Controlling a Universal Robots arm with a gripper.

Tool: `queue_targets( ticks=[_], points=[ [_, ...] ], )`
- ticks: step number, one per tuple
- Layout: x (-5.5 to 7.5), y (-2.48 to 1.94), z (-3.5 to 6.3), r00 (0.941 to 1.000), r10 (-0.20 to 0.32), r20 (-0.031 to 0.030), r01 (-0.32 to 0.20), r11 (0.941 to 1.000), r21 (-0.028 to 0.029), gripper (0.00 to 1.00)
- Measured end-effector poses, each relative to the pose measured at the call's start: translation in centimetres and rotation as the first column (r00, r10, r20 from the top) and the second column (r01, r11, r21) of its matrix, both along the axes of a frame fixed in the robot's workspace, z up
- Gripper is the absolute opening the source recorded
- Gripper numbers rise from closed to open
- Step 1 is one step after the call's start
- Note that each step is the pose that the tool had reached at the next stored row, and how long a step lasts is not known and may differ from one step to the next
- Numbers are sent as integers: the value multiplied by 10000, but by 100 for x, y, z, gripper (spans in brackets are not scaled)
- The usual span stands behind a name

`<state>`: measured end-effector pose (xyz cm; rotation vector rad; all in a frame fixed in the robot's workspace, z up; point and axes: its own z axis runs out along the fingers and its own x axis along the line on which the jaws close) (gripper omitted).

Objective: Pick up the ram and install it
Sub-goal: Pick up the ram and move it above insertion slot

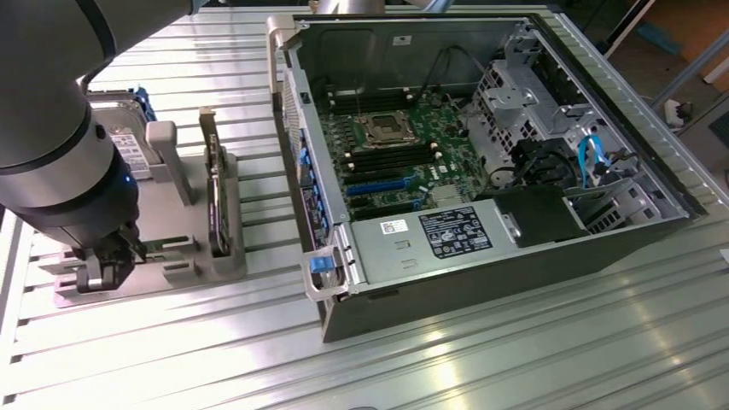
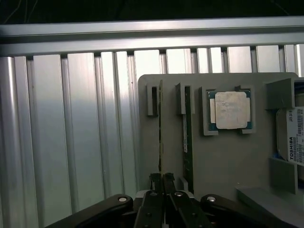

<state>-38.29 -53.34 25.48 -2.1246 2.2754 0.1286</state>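
Grey-and-black arm [image 1: 51,145], black fingers [image 2: 155,190] with silver screws

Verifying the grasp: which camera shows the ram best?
Wrist view. The ram is held on edge above the grey holder, seen along its length, with the gripper shut near its middle. In the exterior view the arm and gripper hide it at the holder.

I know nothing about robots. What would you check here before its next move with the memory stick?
1. Closed gripper pinching ram near its middle: ok.
2. That ram upright, out of holder slot: ok.
3. No contact between fingers and second stick: ok.
4. Lid off case, motherboard exposed: ok.
5. Free memory slot on motherboard: ok.
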Motion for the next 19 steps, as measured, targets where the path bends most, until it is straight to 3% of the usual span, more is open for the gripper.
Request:
queue_targets(
  ticks=[19],
  points=[
    [0, 0, 361, 10000, 0, 0, 0, 10000, 0, 12]
  ],
)
